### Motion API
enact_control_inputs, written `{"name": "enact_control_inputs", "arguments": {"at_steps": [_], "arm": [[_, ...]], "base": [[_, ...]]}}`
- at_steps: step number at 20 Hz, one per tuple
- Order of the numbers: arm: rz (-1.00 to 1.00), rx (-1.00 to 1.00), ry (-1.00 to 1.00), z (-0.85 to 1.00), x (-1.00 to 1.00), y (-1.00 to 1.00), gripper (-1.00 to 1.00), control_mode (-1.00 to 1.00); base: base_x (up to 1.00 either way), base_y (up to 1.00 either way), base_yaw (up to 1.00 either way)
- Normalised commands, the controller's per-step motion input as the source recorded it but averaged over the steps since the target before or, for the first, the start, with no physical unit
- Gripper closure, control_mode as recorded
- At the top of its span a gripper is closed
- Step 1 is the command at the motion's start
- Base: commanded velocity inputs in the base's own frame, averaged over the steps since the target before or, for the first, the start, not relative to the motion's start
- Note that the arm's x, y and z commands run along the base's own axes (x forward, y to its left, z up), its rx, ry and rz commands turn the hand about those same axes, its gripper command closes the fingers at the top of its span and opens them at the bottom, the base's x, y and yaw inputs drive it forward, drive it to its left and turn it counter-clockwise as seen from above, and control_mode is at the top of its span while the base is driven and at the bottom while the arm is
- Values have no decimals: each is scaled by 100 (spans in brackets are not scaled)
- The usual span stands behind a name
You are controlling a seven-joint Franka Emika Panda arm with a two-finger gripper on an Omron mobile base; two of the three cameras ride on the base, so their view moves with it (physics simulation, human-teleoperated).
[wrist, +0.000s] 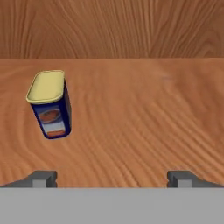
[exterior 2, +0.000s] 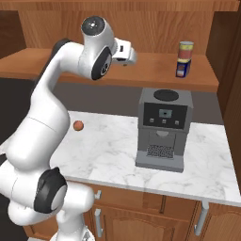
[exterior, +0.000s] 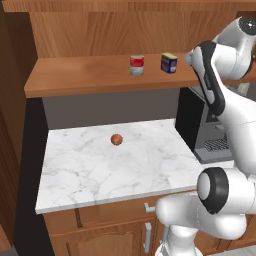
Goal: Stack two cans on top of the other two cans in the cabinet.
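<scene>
While arm reaches up over cabinet [exterior: 80, 80] shelf, end effector [wrist: 112, 178] gapes wide, empty, blue can [wrist: 49, 105] ahead-left.

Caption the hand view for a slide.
Open jaws hover above the wooden cabinet shelf, with a dark blue, yellow-topped can standing to the left of them.

Two cans stand side by side on the cabinet shelf [exterior: 85, 75]: one can [exterior: 136, 65] left, another can [exterior: 169, 63] right. Further right, a stacked pair [exterior 2: 184, 59]. Below, the counter [exterior: 100, 170] carries a ball [exterior: 116, 139] and a coffee machine [exterior 2: 162, 129] to its right.
</scene>
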Motion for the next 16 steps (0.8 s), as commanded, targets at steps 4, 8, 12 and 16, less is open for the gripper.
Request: {"name": "enact_control_inputs", "arguments": {"at_steps": [4, 8, 12, 16], "arm": [[4, 11, 0, -2, -3, 32, -100, -100], [1, 17, -2, -16, 0, 24, -100, -100], [1, 13, -4, -26, 2, 26, -100, -100], [4, 3, -7, -17, 8, 28, -100, -100]], "base": [[0, 0, 0], [0, 0, 0], [0, 0, 0], [0, 0, 0]]}}
